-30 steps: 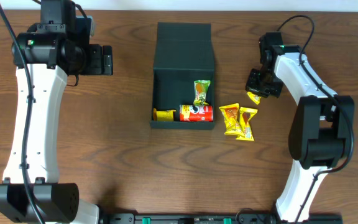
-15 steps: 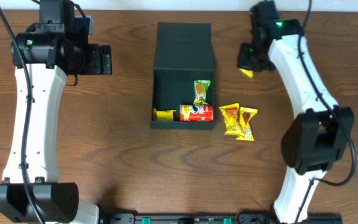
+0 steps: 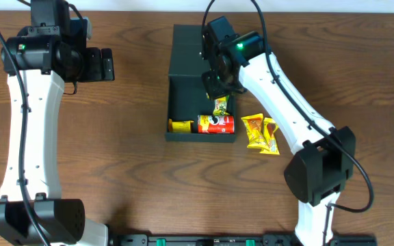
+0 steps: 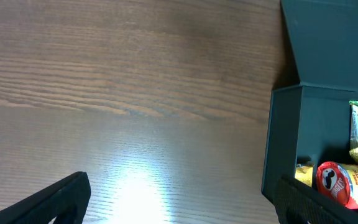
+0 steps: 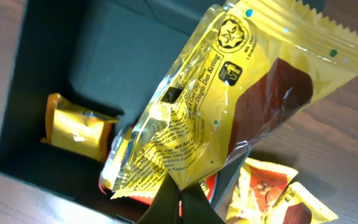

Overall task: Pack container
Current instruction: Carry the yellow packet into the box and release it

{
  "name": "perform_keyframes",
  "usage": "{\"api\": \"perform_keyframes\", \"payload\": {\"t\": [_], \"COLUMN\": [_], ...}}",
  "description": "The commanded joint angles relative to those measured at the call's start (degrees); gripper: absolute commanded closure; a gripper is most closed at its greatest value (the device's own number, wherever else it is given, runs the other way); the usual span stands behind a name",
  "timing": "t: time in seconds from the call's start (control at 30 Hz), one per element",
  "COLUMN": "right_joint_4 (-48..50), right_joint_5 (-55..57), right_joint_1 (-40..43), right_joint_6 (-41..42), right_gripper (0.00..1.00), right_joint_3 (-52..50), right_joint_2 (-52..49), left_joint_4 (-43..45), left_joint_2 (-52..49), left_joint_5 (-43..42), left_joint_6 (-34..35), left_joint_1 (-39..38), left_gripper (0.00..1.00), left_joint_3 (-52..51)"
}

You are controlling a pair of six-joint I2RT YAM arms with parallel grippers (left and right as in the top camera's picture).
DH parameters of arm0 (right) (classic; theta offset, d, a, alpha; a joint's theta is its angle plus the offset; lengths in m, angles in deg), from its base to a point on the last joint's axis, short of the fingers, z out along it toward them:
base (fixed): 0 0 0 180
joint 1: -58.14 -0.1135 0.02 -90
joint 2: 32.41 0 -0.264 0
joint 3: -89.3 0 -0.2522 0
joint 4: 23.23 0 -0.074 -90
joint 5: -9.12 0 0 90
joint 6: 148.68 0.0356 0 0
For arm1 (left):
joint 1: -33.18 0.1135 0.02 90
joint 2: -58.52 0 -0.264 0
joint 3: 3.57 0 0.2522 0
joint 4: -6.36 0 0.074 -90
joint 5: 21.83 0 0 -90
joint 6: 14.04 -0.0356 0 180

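Here, container (image 3: pixel 183 99) lengthwise near-far, lid (image 3: pixel 187 51) far

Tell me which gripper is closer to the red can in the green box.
Right. The right gripper hangs above the container, almost over the red can, shut on a yellow packet. The left gripper is open over the table, well left of the container.

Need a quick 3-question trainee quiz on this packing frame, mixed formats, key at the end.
1. True or false: the right tool is shut on a yellow foil snack packet.
2. How many loose yellow packets lie on the wooden table right of the dark teal square rigid container?
3. The red cylindrical can lies: A) inside the container, B) on the table, C) in the right tool.
Key: 1 true; 2 two; 3 A.
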Motion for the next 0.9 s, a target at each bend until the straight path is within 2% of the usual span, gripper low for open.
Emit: {"api": "perform_keyframes", "payload": {"t": [0.0, 0.47, 0.87], "right_joint_4": [-0.28, -3.45, -1.73], "right_joint_5": [-0.85, -3.32, -3.32], "right_joint_1": [-0.26, -2.71, -3.06], "right_joint_6": [-2.03, -2.84, -3.56], "right_gripper": [0.99, 0.99, 0.99], "right_joint_3": [0.35, 0.26, 0.00], "right_joint_2": [-1.49, -5.95, -11.26], "left_joint_4": [-0.04, -0.04, -0.02], "left_joint_2": [-0.37, -0.37, -0.37], "left_joint_5": [0.37, -1.03, -1.05], "left_joint_6": [-0.37, -0.39, -0.39], "left_joint_1": [0.20, 0.20, 0.20], "left_gripper": [0.05, 0.05, 0.05], "left_joint_3": [0.39, 0.39, 0.39]}}
